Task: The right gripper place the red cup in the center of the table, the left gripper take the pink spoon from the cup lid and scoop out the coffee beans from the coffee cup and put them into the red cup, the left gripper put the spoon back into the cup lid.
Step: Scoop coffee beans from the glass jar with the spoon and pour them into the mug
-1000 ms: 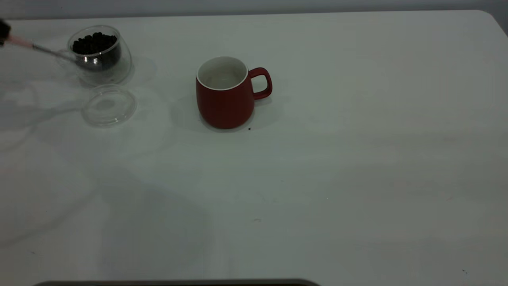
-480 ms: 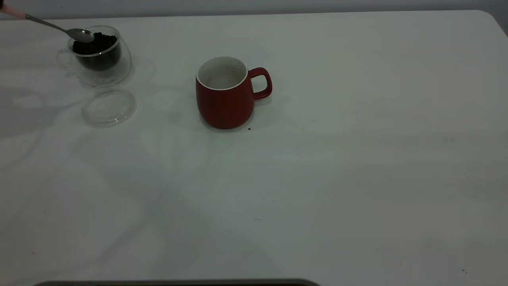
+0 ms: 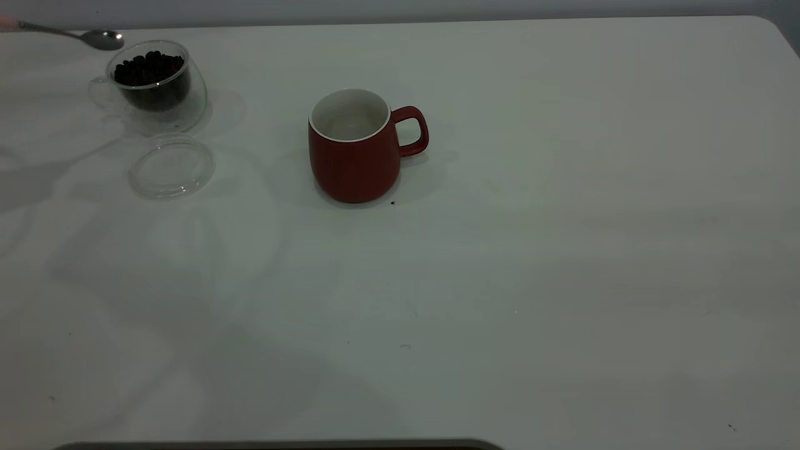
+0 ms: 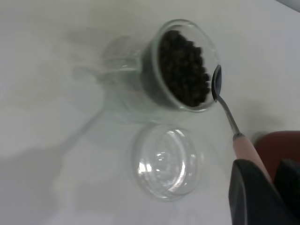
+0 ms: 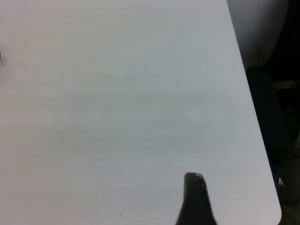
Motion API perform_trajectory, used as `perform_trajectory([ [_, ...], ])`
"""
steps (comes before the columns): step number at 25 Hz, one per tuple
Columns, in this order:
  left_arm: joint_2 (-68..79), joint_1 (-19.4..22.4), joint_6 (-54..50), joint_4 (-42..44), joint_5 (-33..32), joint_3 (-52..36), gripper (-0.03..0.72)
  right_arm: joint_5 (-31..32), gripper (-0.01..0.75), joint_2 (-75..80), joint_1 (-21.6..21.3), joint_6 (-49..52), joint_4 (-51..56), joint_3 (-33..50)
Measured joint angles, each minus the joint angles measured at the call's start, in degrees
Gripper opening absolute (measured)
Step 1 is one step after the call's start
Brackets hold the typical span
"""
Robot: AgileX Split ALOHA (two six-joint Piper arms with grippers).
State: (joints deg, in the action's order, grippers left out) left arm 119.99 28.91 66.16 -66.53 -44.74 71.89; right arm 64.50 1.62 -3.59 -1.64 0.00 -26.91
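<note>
Left gripper clamped on pink spoon handle; bowl held above coffee cup rim, beans heaped inside. Cup lid just beside that cup. Red cup well apart. Right gripper: empty, finger state unclear.

Exterior high over table, wrist views close, downward

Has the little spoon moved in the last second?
Yes. The pink spoon, which hung low in front of the coffee cup, now sits above and left of its rim, in the left gripper.
</note>
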Motion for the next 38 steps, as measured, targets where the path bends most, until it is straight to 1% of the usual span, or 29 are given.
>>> perform_trajectory([
  [3,2.5,0.6,0.8,-0.1,0.1,1.3,0.126,0.0,0.588,0.0,0.0,0.0,0.0,0.0],
  [10,9.4,0.6,1.2,-0.4,-2.5,6.9,0.126,0.0,0.588,0.0,0.0,0.0,0.0,0.0],
  [14,11.3,0.3,1.3,-1.1,-2.8,8.5,0.126,0.0,0.588,0.0,0.0,0.0,0.0,0.0],
  [22,13.6,-1.9,1.3,-3.6,-2.2,8.6,0.126,0.0,0.588,0.0,0.0,0.0,0.0,0.0],
  [32,14.2,-2.0,-5.2,-5.0,-2.6,8.6,0.126,0.0,0.588,0.0,0.0,0.0,0.0,0.0],
  [38,14.7,-2.0,-7.3,-6.1,-3.5,8.6,0.126,0.0,0.588,0.0,0.0,0.0,0.0,0.0],
])
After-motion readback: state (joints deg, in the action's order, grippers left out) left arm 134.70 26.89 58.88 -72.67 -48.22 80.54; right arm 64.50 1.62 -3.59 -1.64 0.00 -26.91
